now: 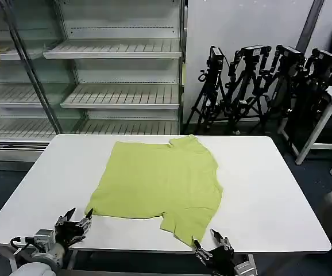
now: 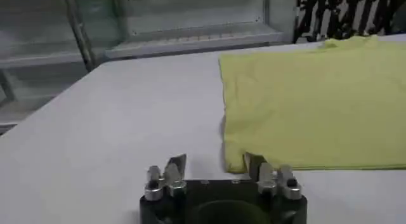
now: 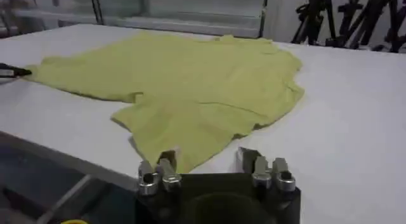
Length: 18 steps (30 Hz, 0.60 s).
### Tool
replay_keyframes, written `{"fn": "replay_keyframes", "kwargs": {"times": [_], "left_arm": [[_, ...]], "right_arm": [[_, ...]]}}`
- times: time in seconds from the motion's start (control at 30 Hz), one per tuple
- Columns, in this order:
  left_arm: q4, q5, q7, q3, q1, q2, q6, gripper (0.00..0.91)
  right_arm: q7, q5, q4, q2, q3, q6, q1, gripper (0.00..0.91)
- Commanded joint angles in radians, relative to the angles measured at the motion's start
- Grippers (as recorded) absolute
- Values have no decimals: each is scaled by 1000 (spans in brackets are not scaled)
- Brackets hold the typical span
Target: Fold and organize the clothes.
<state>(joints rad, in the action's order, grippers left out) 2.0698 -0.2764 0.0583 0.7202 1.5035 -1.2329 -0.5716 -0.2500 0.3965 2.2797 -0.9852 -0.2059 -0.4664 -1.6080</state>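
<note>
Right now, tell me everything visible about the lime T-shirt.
The T-shirt is plain lime yellow-green, soft-looking fabric, no print, short-sleeved. It lies spread mostly flat on the white table, slightly wrinkled, with one sleeve pointing toward the near edge. The left gripper sits open at its near left corner, and the right gripper sits open just beyond the tip of the near sleeve; neither holds it. Only the table touches it.

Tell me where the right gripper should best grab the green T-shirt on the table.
Probably the near sleeve tip of the T-shirt, coming in low from the table's near edge. That corner sticks out toward the open right gripper, lies flat, and is thin enough to pinch.
</note>
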Motion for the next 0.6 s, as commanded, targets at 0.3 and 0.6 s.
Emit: {"fn": "replay_keyframes", "kwargs": {"times": [0.3, 0.6], "left_arm": [[9, 3, 24, -12, -5, -3, -2, 20], [46, -15, 24, -26, -81, 3, 16, 20]], "right_arm": [[15, 42, 5, 3, -5, 26, 9, 0], [68, 128, 21, 10, -87, 33, 102, 0]]}}
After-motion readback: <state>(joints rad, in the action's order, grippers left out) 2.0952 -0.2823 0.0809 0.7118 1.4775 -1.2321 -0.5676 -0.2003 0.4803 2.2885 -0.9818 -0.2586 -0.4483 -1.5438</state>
